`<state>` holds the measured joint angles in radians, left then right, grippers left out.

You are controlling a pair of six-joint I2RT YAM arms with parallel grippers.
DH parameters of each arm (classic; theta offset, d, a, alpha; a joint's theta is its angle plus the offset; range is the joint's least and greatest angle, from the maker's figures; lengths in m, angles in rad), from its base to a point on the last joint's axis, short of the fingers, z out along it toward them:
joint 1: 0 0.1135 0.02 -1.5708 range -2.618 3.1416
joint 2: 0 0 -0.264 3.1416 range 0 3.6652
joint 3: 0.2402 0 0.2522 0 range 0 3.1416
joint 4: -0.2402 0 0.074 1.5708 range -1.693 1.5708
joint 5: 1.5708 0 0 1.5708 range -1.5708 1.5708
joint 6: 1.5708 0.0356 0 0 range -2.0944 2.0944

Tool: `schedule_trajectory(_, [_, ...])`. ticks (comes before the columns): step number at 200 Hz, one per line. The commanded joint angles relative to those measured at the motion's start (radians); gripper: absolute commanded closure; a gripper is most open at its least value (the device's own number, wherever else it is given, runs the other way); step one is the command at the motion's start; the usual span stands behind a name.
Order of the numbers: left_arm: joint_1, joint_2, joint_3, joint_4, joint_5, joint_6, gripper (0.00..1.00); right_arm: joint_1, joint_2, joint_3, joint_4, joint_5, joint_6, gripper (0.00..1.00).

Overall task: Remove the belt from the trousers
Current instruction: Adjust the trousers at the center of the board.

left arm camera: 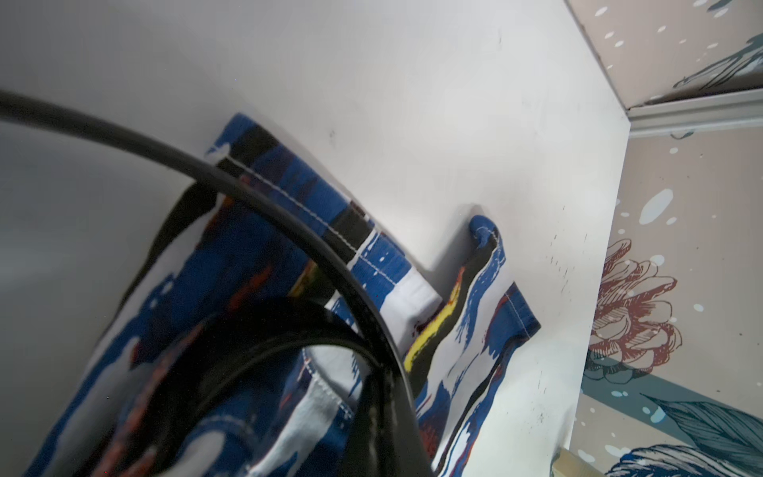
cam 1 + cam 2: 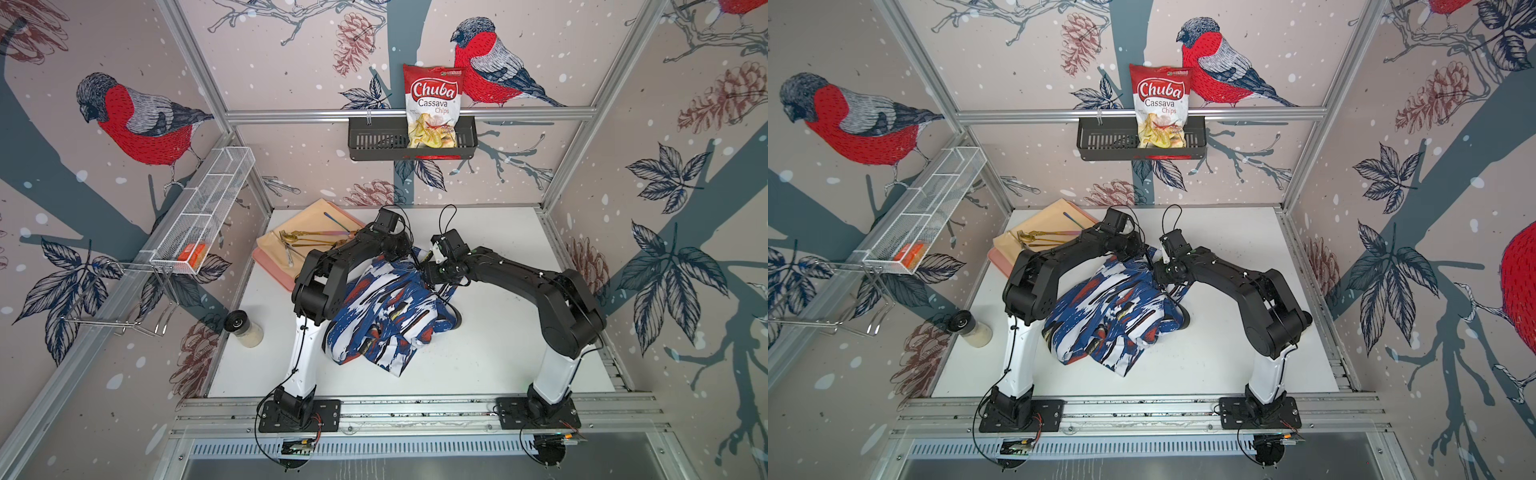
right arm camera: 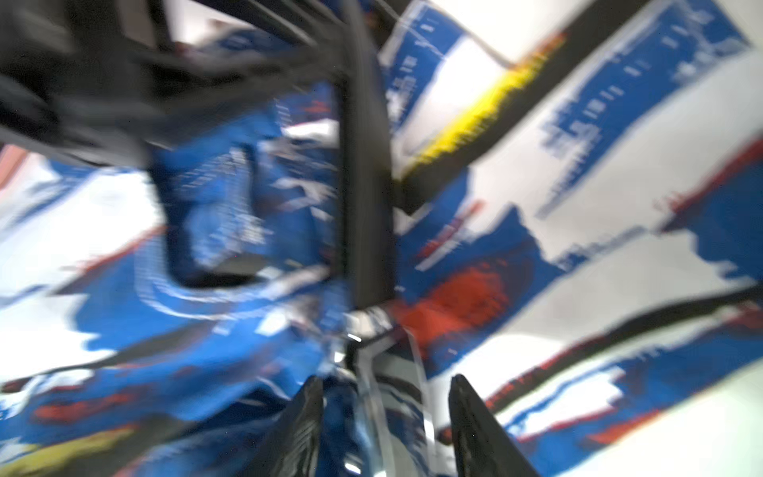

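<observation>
The trousers point(image 2: 386, 316) lie crumpled in a heap on the white counter point(image 2: 498, 353), between the two arms, in both top views. Both wrists bend down over the heap's far edge, close together.

The left gripper point(image 2: 405, 249) is buried against the cloth there; its jaws are hidden from above, and its own wrist camera shows no fingers either, only a black strap looping over the fabric. They are clenched, though on what I cannot tell. That strap looks like the belt point(image 1: 289, 330), lying curved across the waistband, with a thinner black cable crossing above it.

The right gripper point(image 3: 384, 425) hangs just over the trousers. Its wrist picture is blurred, yet two dark fingers point(image 3: 475, 425) stand apart, with a glinting silvery piece and a band of cloth between them; whether they actually pinch it I cannot tell. A black strap runs straight up from that spot across the print.

Off to the far left, a pink tray point(image 2: 270, 266) carries a tan mat and some gold cutlery point(image 2: 299, 241). A small jar point(image 2: 245, 328) stands near the left edge. On the back wall a black basket point(image 2: 370, 143) holds a chips bag point(image 2: 432, 104).
</observation>
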<state>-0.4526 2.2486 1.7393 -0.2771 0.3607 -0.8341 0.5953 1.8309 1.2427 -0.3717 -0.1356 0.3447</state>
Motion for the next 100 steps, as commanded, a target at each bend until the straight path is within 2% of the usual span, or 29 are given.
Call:
schedule_trajectory(1, [0.004,0.006,0.024,0.005,-0.036,0.013,1.00,-0.009,-0.001,-0.010,-0.004,-0.022,-0.001,0.49])
schedule_trajectory(23, [0.004,-0.009,0.006,0.029,-0.047,0.010,1.00,-0.016,-0.022,-0.028,0.015,-0.038,-0.008,0.46])
schedule_trajectory(54, [0.003,-0.013,0.012,0.022,-0.041,0.010,1.00,-0.037,-0.009,-0.057,0.080,-0.121,0.005,0.46])
schedule_trajectory(100, [0.003,-0.020,0.025,0.009,-0.048,0.017,1.00,0.029,0.073,-0.016,0.071,-0.113,-0.002,0.47])
